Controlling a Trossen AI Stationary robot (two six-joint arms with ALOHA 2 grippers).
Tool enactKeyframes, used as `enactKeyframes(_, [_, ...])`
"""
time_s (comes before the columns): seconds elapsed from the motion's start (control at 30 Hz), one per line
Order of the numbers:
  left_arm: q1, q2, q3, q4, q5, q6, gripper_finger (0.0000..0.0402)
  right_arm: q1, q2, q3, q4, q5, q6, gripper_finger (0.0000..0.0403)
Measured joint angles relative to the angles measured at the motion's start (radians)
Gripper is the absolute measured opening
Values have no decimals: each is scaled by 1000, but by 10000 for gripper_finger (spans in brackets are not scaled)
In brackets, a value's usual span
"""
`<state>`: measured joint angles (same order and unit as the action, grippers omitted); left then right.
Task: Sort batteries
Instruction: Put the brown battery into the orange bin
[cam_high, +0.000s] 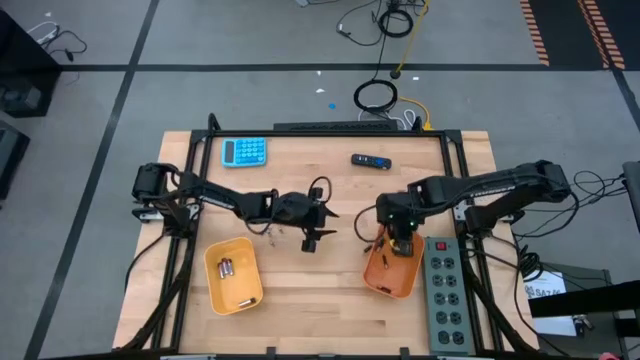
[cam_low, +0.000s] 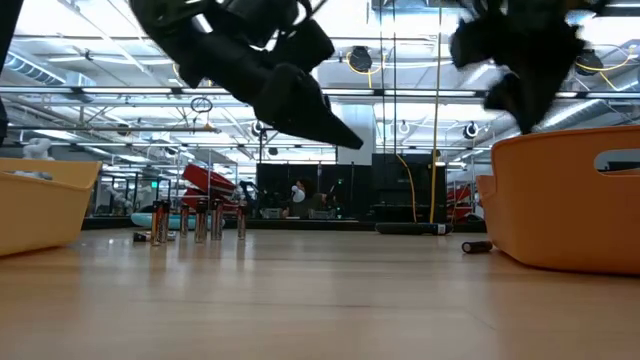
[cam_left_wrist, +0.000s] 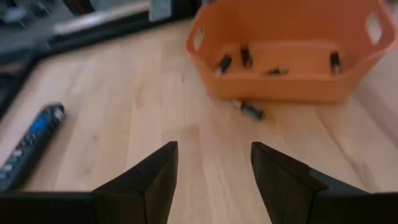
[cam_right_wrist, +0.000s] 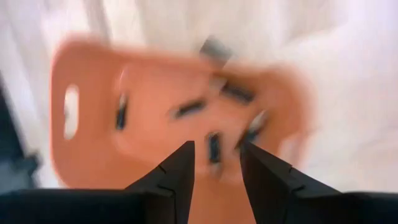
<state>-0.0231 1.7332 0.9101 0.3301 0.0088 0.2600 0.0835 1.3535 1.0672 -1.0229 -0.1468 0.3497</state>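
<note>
My left gripper (cam_high: 320, 228) hangs open above bare wood mid-table, its fingers (cam_left_wrist: 155, 177) pointing toward the orange tray (cam_left_wrist: 292, 68). My right gripper (cam_high: 400, 242) hovers open over that tray (cam_right_wrist: 149, 118), where several small dark batteries (cam_right_wrist: 189, 107) lie on the floor. One dark battery (cam_left_wrist: 252, 111) lies on the table just outside the tray's wall (cam_low: 476, 246). Several silvery batteries (cam_low: 200, 220) stand upright on the table near the yellow tray (cam_high: 232, 272), which holds a few larger silvery batteries (cam_high: 226, 267).
A black remote with a blue end (cam_high: 370, 160) and a blue calculator (cam_high: 244, 151) lie near the far edge. A grey power strip (cam_high: 445, 290) runs along the right side beside the orange tray. Bare wood stretches between the two trays.
</note>
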Motion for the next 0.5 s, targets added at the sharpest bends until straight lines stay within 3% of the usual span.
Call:
enactKeyframes(0.1, [-19, 0, -46, 113, -40, 0, 212, -15, 39, 104, 14, 86, -46, 119])
enactKeyframes(0.2, [-28, 0, -68, 184, -100, 10, 212, -24, 138, 195, 24, 93, -112, 125])
enactKeyframes(0.5, [-41, 0, -92, 194, -165, 15, 212, -36, 486, 401, -78, -13, -226, 166])
